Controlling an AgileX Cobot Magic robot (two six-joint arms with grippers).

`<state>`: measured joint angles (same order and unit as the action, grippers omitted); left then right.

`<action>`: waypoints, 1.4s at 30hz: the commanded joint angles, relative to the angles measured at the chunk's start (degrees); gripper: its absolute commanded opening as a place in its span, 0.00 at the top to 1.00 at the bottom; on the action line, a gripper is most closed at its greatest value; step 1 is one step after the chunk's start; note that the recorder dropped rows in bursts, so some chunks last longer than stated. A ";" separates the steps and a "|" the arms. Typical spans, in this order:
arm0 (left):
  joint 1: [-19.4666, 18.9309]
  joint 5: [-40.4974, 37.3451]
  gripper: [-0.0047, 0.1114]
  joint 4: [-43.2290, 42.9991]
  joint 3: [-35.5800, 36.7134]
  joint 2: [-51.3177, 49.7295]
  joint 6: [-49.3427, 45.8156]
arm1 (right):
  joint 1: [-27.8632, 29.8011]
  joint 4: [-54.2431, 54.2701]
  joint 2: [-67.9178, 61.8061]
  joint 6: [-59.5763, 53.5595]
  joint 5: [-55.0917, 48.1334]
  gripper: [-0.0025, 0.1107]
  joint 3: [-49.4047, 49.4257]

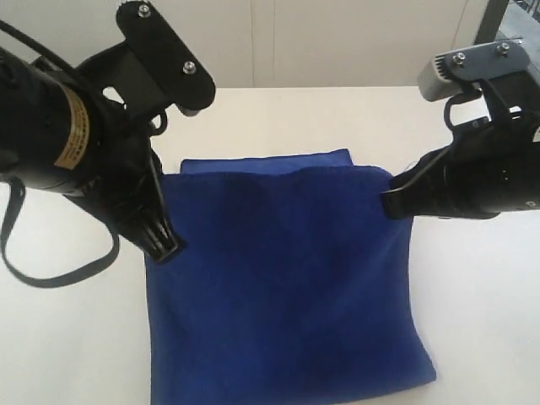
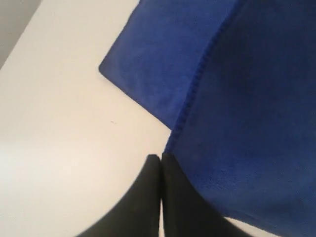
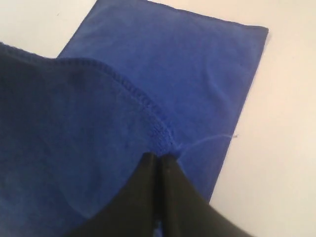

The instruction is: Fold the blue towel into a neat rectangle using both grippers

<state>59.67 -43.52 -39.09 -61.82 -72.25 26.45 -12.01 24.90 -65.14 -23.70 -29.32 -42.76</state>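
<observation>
Item 1. Blue towel [image 1: 287, 278]: deep royal-blue cloth with a soft, short, matte nap. It lies in the middle of the surface, doubled over, and the lower layer shows as a narrow strip along the far edge. The edges are straight and the corners nearly square. A stitched hem [image 3: 133, 94] runs along the border of the upper layer. A loose blue thread [image 3: 212, 140] trails from the hem beside my right pincer.

Item 2. My left pincer [image 1: 160, 245]: narrow black fingers, smooth and tapered, clenched tight. It grips the upper layer at its left hemmed corner, where the hem runs straight into the tips. The arm behind it is black and carries a gold band label [image 1: 72, 126] and a looping black cable [image 1: 51, 270].

Item 3. My right pincer [image 1: 390, 204]: the same black taper, clenched on the upper layer's far right corner, which puckers at the hem. A silver-grey plate [image 1: 472, 63] sits above it.

Item 4. Surface [image 1: 472, 321]: flat, off-white and matte.

Item 5. Wall [image 1: 337, 42]: pale panels with vertical seams, behind the surface's far edge.
</observation>
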 commanded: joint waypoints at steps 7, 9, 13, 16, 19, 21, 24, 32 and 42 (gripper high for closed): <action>-14.37 13.30 0.96 2.66 0.15 -5.18 2.92 | -0.23 -0.37 -5.99 -1.62 7.86 0.98 -2.53; -16.52 15.26 0.96 5.86 0.15 -6.59 0.91 | -0.23 -0.37 -7.72 -1.62 8.27 0.98 -3.66; -19.75 21.10 0.96 8.66 0.05 -9.52 0.31 | -0.23 -0.37 -11.82 -1.05 9.91 0.98 -5.84; -20.41 23.02 0.96 8.66 0.05 -11.28 0.19 | -0.23 -0.66 -13.66 -0.47 10.98 0.98 -7.38; -21.55 24.66 0.96 8.74 0.05 -12.97 0.60 | 0.00 -0.80 -15.74 0.25 11.73 0.98 -9.13; -22.33 25.41 0.96 9.11 -0.35 -13.86 0.59 | 0.03 -1.60 -17.41 0.63 11.73 0.98 -10.49; -23.31 25.90 0.96 9.23 -1.37 -15.25 0.73 | 0.03 -2.50 -20.09 1.88 11.85 0.98 -12.69; -26.57 28.30 0.96 9.61 -3.71 -18.23 0.73 | 0.03 -2.90 -26.13 2.00 12.88 0.98 -17.69; -26.57 28.93 0.96 11.13 -9.69 -24.41 0.73 | 1.93 -3.08 -31.84 2.97 13.81 0.98 -22.98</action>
<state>33.23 -14.34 -28.20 -70.02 -95.35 26.86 -11.23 22.30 -95.81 -21.11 -16.95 -64.28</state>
